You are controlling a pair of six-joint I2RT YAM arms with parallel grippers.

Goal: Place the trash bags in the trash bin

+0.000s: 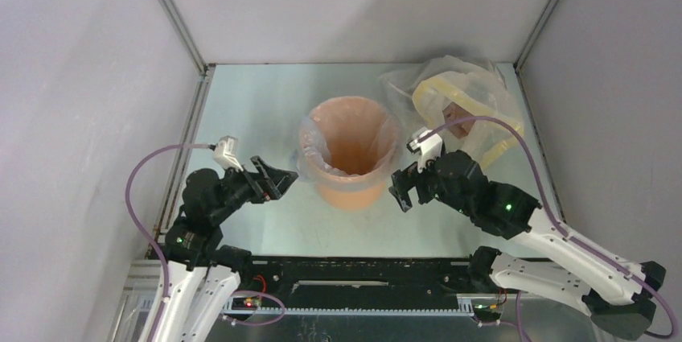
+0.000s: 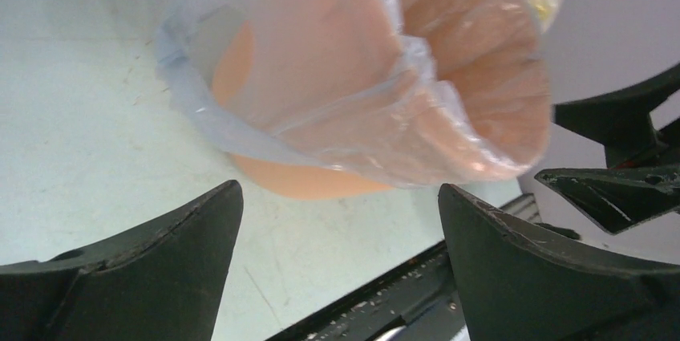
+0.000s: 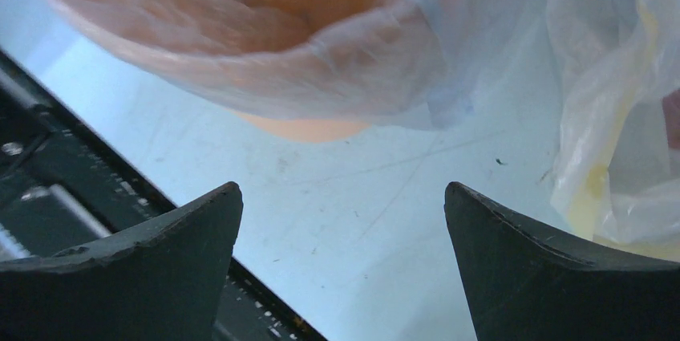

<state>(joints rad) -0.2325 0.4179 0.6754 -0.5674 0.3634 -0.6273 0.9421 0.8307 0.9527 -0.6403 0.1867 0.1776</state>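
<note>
The orange trash bin (image 1: pixel 351 192) stands upright mid-table. The pale translucent trash bag (image 1: pixel 306 138) lines it, its film inside and folded out over the rim and upper wall. My left gripper (image 1: pixel 283 180) is open and empty just left of the bin, clear of it. My right gripper (image 1: pixel 401 190) is open and empty just right of the bin. In the left wrist view the bag (image 2: pixel 321 76) drapes the bin (image 2: pixel 309 181) beyond my open gripper (image 2: pixel 337 196). In the right wrist view the bag (image 3: pixel 361 60) covers the bin (image 3: pixel 301 126) beyond my open gripper (image 3: pixel 343 196).
A bulky clear-and-yellow plastic bundle (image 1: pixel 462 105) with a brown patch lies at the back right, close behind the right gripper; it shows in the right wrist view (image 3: pixel 617 116). Grey walls enclose the table. A black rail (image 1: pixel 362 265) runs along the near edge.
</note>
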